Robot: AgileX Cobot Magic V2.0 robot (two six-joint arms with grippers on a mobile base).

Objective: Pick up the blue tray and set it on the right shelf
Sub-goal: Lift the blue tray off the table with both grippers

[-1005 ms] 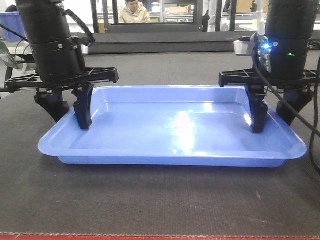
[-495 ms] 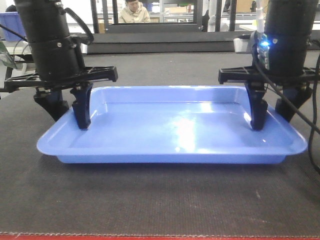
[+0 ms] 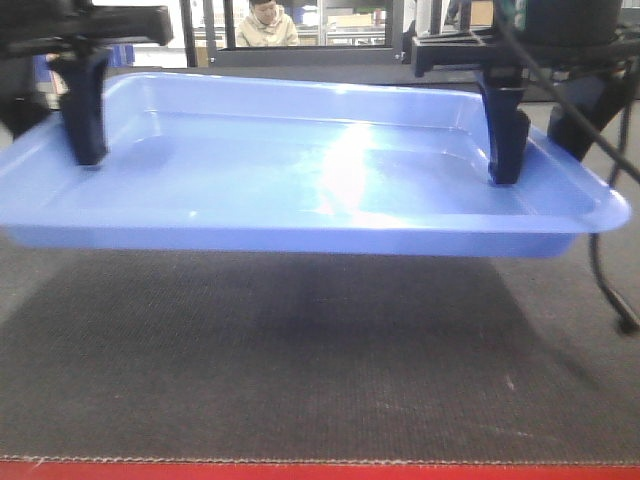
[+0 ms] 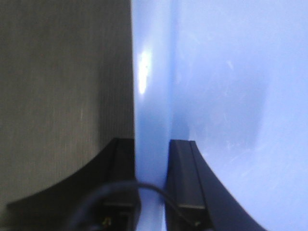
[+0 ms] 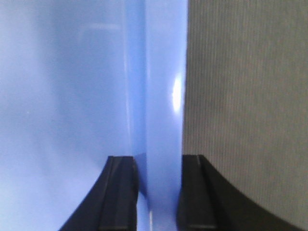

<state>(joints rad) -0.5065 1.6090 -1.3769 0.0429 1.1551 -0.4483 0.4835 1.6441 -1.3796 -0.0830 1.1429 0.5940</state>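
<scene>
The blue tray (image 3: 320,180) hangs level above the dark mat, held at both short ends. My left gripper (image 3: 50,135) is shut on the tray's left rim, one finger (image 3: 86,110) inside the tray and one outside. My right gripper (image 3: 535,150) is shut on the right rim, with its inner finger (image 3: 505,130) inside the tray. In the left wrist view the rim (image 4: 151,96) runs between the two pads of the left gripper (image 4: 151,151). In the right wrist view the rim (image 5: 161,96) sits between the pads of the right gripper (image 5: 159,166). The right shelf is out of view.
A dark grey ribbed mat (image 3: 320,360) lies under the tray, with a red strip (image 3: 320,470) along its near edge. A black frame (image 3: 300,55) and a seated person (image 3: 265,25) are behind. A black cable (image 3: 605,280) hangs at the right.
Both grippers have lifted the tray off the mat. It now sits higher and larger in the front view, with its shadow on the mat below.
</scene>
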